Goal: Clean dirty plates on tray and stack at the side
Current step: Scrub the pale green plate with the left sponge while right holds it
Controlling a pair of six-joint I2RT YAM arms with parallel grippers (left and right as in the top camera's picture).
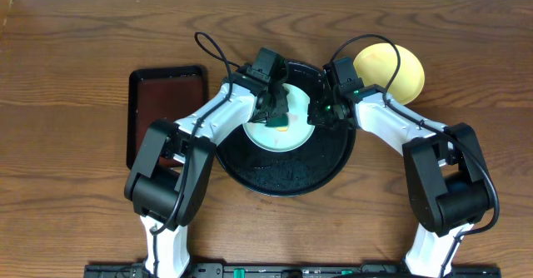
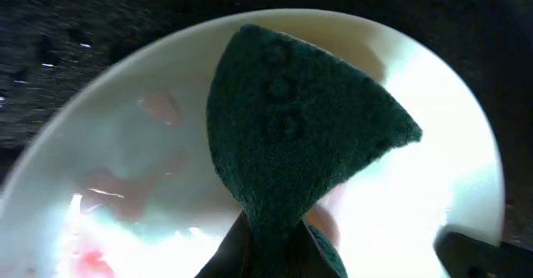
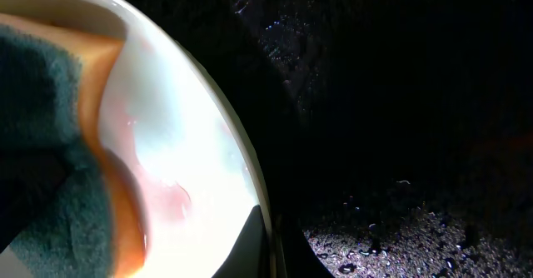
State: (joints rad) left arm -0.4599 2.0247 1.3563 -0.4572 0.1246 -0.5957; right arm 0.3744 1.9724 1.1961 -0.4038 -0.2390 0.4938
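A scrubbing step is in hand. A pale mint plate (image 1: 268, 136) is seen lying inside the large round black tray (image 1: 283, 174) at the middle of the wooden counter (image 1: 83, 45), toward the tray's far side. Both arms are bent in over it.

The left claw (image 2: 271, 257) is pressed together on a dark green sponge (image 2: 291, 136), which is pinched at its narrow end and fans out over the plate's inner surface. Whether the sponge is pressing on the plate or is just above it cannot be told. Faint pink smears (image 2: 87, 261) are visible on the plate beside the sponge, so this plate is judged not yet clean.

The right claw (image 3: 266, 249) is closed at the plate's right rim, and the rim appears to be nipped between its fingers, as if to steady the plate.

A yellow plate (image 1: 391, 70) is seen on the counter just beyond the tray's far right edge, apart from the work. A smaller reddish-brown tray (image 1: 166, 103) is seen to the left.

For the next move, the sponge would need to be carried across the pink smears while the rim is kept firmly held. After that, the plate would need to be lifted out and set with the yellow one.
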